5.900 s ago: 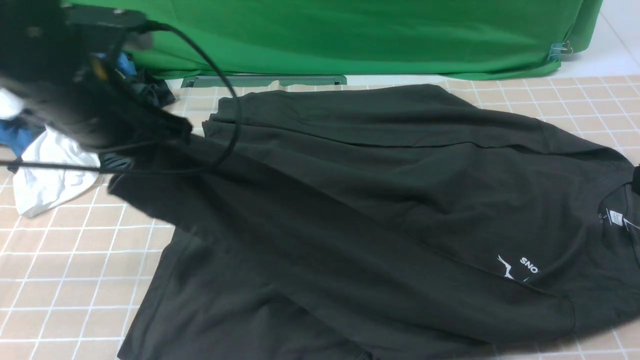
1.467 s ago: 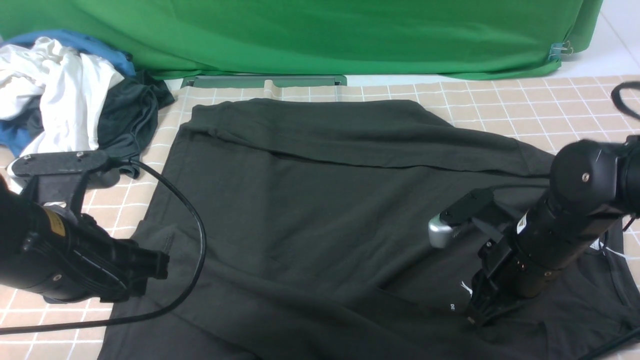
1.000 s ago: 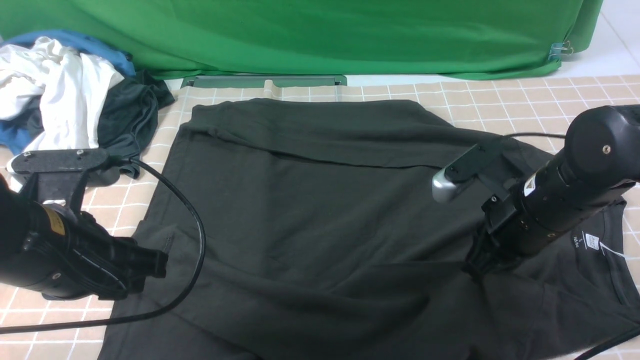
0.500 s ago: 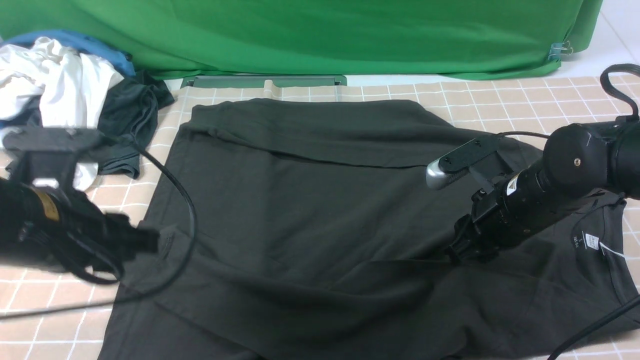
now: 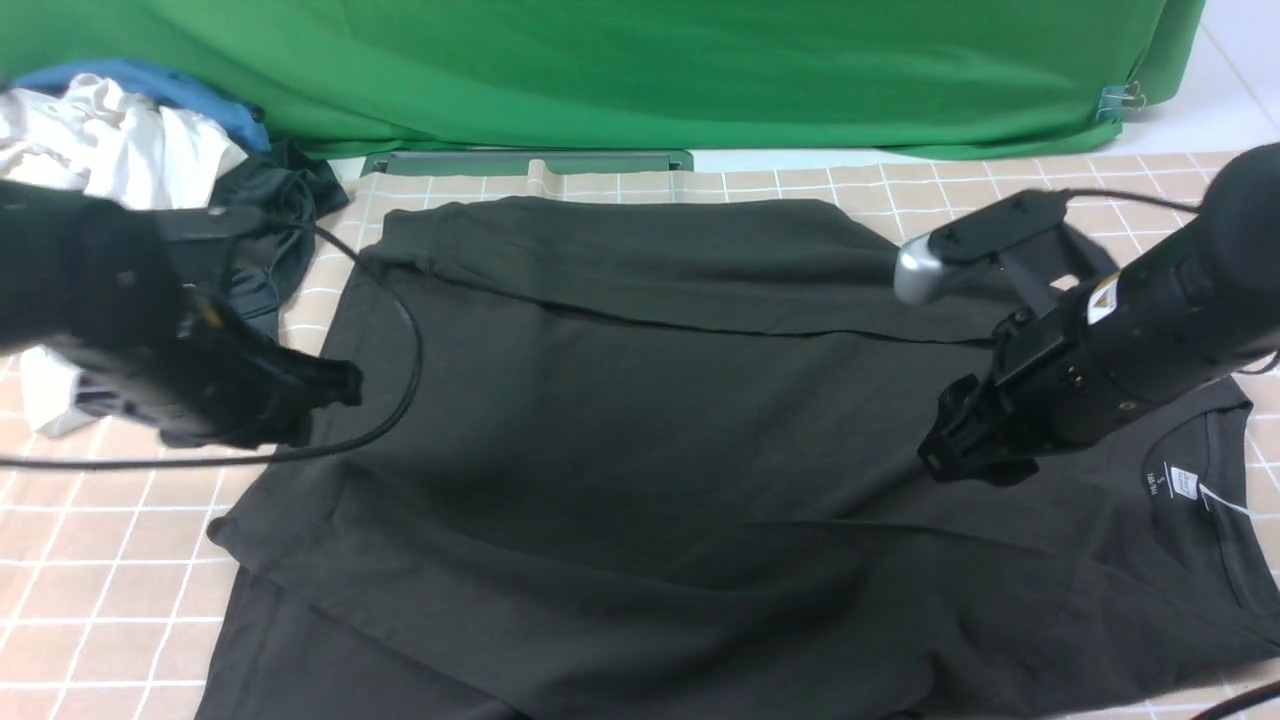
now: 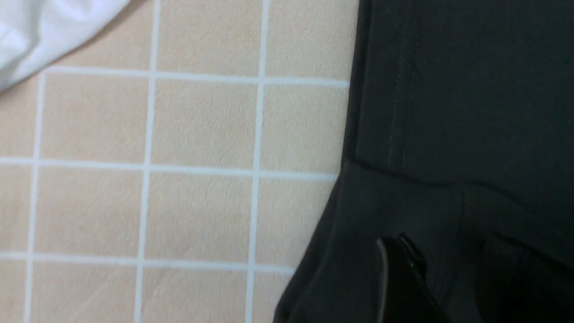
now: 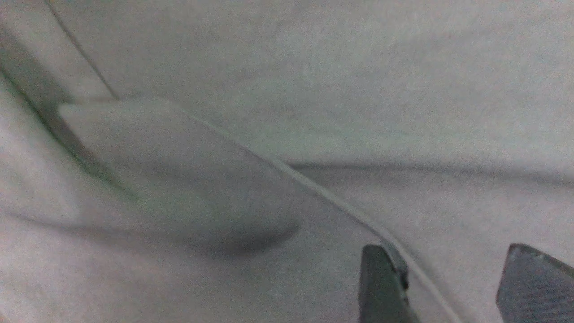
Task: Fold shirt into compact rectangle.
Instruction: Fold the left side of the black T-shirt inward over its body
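The black shirt (image 5: 640, 400) lies spread over the tiled table, its near half folded over the middle and its white neck label (image 5: 1183, 483) at the right. My left gripper (image 5: 335, 385) is at the shirt's left edge, part open above the dark cloth. In the left wrist view the shirt's hem (image 6: 403, 112) runs beside the tiles, and cloth lies below my left gripper (image 6: 448, 278). My right gripper (image 5: 945, 462) hovers just above the shirt's right part, open. In the right wrist view my right gripper (image 7: 457, 287) has nothing between its fingers, above a seam of the shirt (image 7: 314, 89).
A pile of white, blue and dark grey clothes (image 5: 130, 160) sits at the back left, and a corner of its white cloth (image 6: 45, 27) shows in the left wrist view. A green backdrop (image 5: 650, 70) closes the far side. The left arm's cable (image 5: 412, 340) loops over the shirt's left corner.
My right gripper has opened, let go of the folded cloth and lifted back to the right. My left arm has moved away and inward.
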Controlling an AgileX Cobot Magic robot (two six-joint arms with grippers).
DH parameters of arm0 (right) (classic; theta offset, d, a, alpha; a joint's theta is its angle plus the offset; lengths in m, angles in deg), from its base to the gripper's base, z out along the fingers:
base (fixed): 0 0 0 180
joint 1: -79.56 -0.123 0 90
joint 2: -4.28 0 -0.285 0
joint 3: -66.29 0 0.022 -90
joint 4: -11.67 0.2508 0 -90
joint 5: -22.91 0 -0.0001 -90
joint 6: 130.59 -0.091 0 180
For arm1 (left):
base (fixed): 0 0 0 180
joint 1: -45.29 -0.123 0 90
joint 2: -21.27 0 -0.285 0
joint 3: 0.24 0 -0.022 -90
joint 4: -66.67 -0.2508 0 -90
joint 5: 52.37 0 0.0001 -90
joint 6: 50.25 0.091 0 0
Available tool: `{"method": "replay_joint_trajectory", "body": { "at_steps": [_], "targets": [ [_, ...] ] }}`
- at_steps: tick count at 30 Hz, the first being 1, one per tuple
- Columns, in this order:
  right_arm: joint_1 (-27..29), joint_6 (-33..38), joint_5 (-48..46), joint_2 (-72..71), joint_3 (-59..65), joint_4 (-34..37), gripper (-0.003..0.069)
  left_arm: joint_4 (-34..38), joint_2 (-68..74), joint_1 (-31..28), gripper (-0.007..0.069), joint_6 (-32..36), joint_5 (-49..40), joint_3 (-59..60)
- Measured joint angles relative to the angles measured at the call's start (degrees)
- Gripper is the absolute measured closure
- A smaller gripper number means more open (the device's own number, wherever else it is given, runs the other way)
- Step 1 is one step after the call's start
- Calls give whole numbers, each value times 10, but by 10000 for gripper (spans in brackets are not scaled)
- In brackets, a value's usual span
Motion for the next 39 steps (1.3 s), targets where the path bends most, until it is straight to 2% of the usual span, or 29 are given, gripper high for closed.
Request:
{"method": "replay_joint_trajectory", "body": {
  "at_steps": [11, 16, 18, 19, 20, 22, 24, 33, 39],
  "targets": [
    [0, 0, 0, -7, 0, 1, 273, -36, 103, 0, 246, -4, 8, -43],
    [0, 0, 0, -7, 0, 1, 275, -40, 107, 0, 250, -4, 9, -47],
    [0, 0, 0, -7, 0, 1, 278, -38, 107, 0, 298, -4, 9, -47],
    [0, 0, 1, -7, 0, 1, 279, -34, 107, 0, 344, -5, 10, -47],
    [0, 0, 1, -7, 0, 1, 281, -30, 107, 0, 428, -5, 11, -47],
    [0, 0, 1, -7, 0, 1, 281, -30, 107, 0, 524, -3, 10, -47],
    [0, 0, 3, -7, 0, 1, 281, -30, 106, 0, 575, 0, 9, -47],
    [0, 0, 17, -7, 0, 1, 281, -35, 30, 0, 587, 4, -15, -46],
    [0, 0, 22, -7, 0, 1, 281, -38, 1, 0, 587, 5, 24, -52]
  ]
}}
